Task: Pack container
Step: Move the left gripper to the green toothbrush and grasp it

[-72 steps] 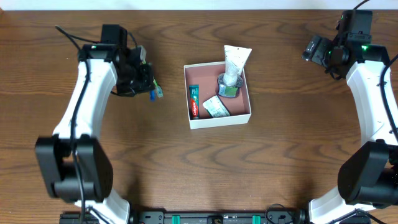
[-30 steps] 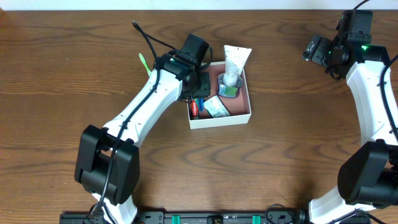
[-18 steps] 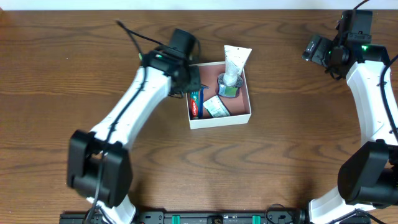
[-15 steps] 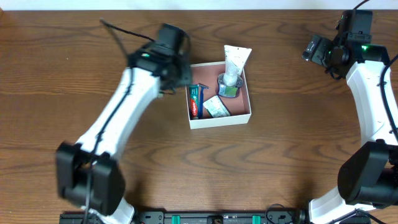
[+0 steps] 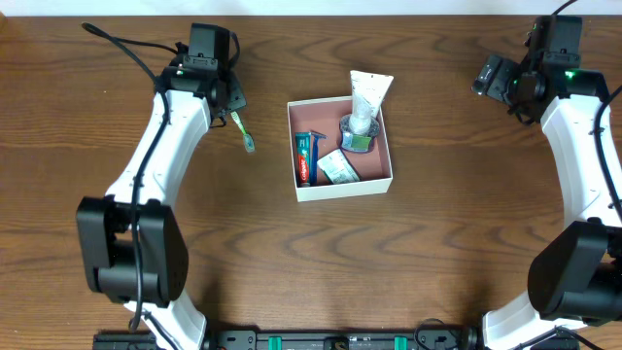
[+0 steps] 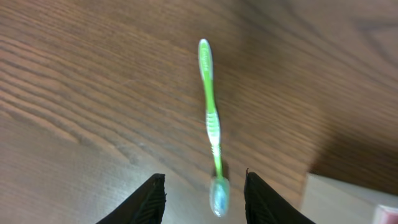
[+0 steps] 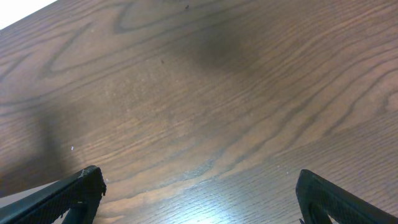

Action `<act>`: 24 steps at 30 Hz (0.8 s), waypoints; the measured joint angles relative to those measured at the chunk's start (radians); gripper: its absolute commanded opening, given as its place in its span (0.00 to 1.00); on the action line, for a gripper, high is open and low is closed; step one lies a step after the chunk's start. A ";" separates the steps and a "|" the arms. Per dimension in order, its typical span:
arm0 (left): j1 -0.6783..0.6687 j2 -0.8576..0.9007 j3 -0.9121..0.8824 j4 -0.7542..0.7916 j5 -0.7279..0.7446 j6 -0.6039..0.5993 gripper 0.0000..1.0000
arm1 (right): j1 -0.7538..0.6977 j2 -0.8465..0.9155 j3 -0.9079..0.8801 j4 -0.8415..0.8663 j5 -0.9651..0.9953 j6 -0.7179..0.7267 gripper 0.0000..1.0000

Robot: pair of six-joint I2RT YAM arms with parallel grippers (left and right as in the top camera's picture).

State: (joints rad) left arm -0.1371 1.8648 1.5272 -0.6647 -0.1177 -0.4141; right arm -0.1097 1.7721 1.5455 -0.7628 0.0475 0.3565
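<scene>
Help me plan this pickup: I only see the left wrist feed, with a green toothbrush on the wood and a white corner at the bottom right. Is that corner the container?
Observer: Yes. The container sits to the right of the toothbrush, apart from it.
Operator: Anything packed in it?
Observer: Several toiletries; a red and green toothpaste tube lies along its left wall.
Operator: Where is the other arm?
Observer: The right gripper is off at the far right of the table, open and empty.
</scene>
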 measured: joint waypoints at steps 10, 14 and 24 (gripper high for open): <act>-0.005 0.090 0.000 0.040 0.016 0.008 0.42 | 0.000 0.000 0.000 0.000 0.000 0.000 0.99; -0.005 0.148 0.000 0.045 0.027 0.011 0.42 | 0.000 0.000 0.000 0.000 0.000 0.000 0.99; -0.005 0.222 0.000 0.135 0.052 0.016 0.42 | 0.000 0.000 0.000 0.000 0.000 0.000 0.99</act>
State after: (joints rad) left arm -0.1421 2.0872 1.5269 -0.5301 -0.0658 -0.3985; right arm -0.1097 1.7721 1.5455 -0.7628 0.0479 0.3565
